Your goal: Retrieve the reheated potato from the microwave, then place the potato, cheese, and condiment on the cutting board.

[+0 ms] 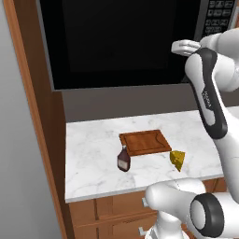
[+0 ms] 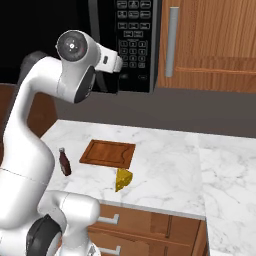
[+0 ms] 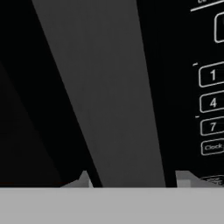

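1. the gripper (image 3: 131,179) is raised at the microwave (image 1: 121,42), with a finger tip (image 3: 83,179) on either side of the grey door handle (image 3: 105,87); it looks open around that handle.
2. the keypad (image 3: 212,100) is seen just beside the handle.
3. the microwave door is shut, its glass dark, so the potato is hidden.
4. well below the hand, the reddish-brown cutting board (image 1: 145,142) lies on the marble counter (image 1: 88,158).
5. the dark condiment bottle (image 1: 123,158) stands upright at the board's near left corner; the yellow cheese wedge (image 1: 178,159) lies near its right corner.
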